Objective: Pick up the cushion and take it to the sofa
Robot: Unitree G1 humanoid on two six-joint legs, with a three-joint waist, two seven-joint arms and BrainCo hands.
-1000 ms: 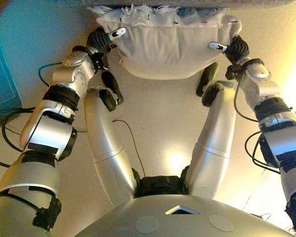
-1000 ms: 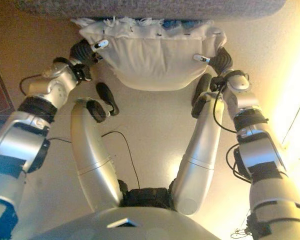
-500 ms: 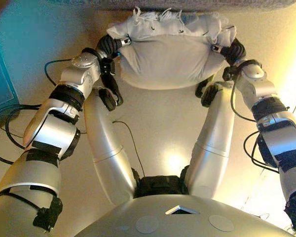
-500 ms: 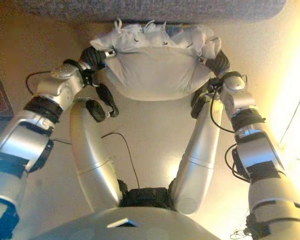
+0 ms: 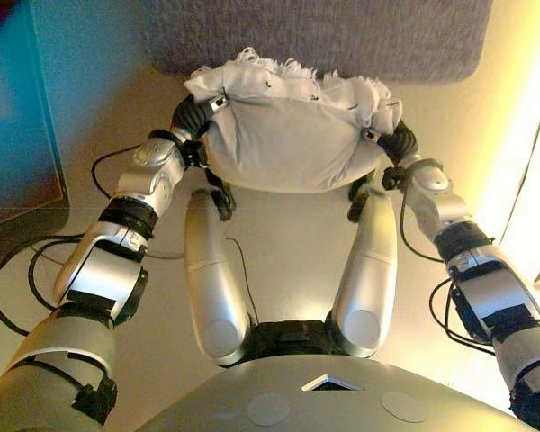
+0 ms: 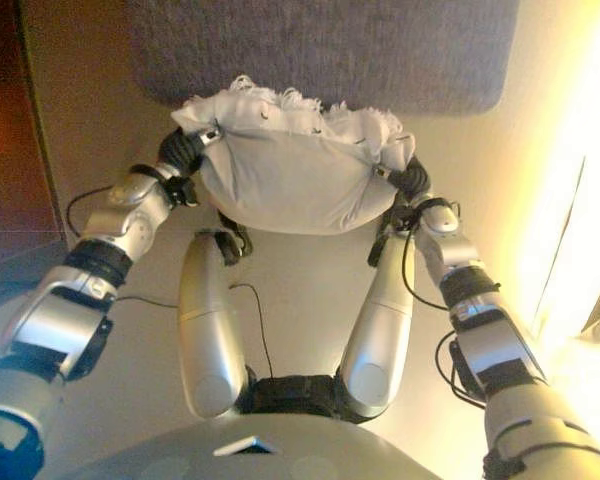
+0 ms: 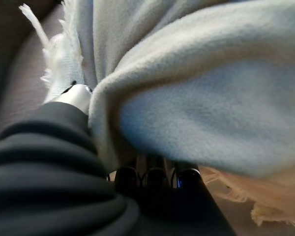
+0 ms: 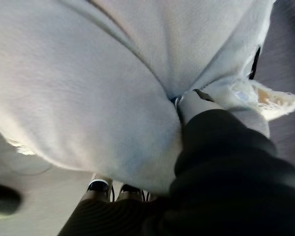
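We held the white fringed cushion (image 5: 288, 139) off the floor, left hand (image 5: 194, 115) at 9 o'clock, right hand (image 5: 394, 144) at 3, both pinching its ends, grey sofa (image 5: 342, 36) at 12

Both arms: extended forward, bent inward at the elbows. Left hand (image 5: 196, 114) and right hand (image 5: 394, 144): faced each other, thumbs on top, fingers curled beneath, clamping the cushion (image 5: 288, 144) between them.
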